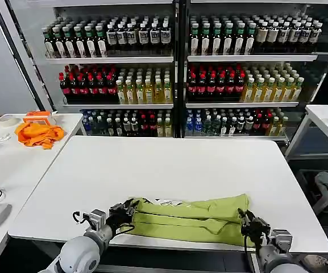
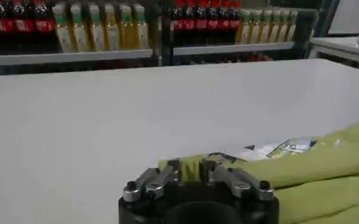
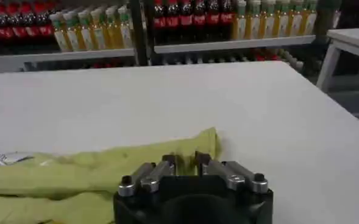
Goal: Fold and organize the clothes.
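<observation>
T-shirt: the lime-green T-shirt (image 1: 189, 219) lies folded into a long narrow band along the near edge of the white table (image 1: 175, 165), stretched between my two grippers, its ends reaching each of them.
Fold state: several lengthwise layers are stacked; a ridge of cloth runs along the middle of the band, seen from the head.
Print: a sliver of the white graphic (image 2: 270, 149) with dark marks peeks out from under the top fold, just beyond my left gripper and towards the middle of the band.
Left gripper: my left gripper (image 1: 120, 212) sits at the shirt's left end; in the left wrist view the fingers (image 2: 219, 172) are wide open over the green hem (image 2: 191, 165), not gripping it.
Right gripper: my right gripper (image 1: 248, 223) sits at the shirt's right end; in the right wrist view its fingertips are wide open with the cloth edge (image 3: 206, 143) at them. It is not pinching the shirt, and is held above the tabletop.
Table ahead: bare white surface runs from both grippers out to the far edge.
Side table: off to my left, well apart from the left gripper, an orange cloth (image 1: 37, 134) is bunched on a second white table (image 1: 16, 165).
Background: beyond the table's far edge, shelves of bottles (image 1: 175, 74) span the width of the view.
</observation>
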